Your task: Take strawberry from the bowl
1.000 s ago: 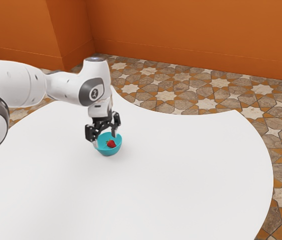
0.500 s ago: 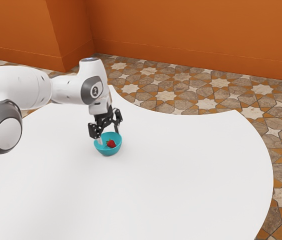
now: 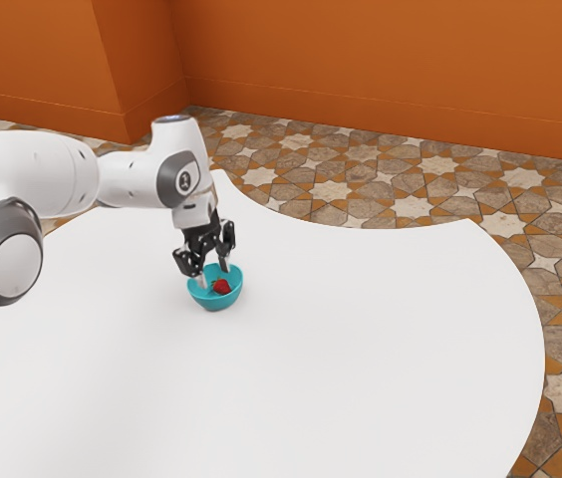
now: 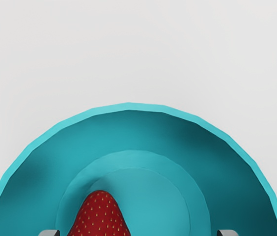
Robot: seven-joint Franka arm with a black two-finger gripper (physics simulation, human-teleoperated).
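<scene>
White, our arm [image 3: 32, 174] is cut off at the exterior view's left; our hand [image 3: 213, 273] stands spread over the teal bowl [image 3: 215, 303], where the strawberry [image 3: 222, 287] lies, its broad end cropped in the wrist view.

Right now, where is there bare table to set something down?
Bare table stretches from the bowl to its curved edge at the exterior view's right, and below the bowl in that view. Crowded spot: the bowl, strawberry inside, my open pincer above.
</scene>
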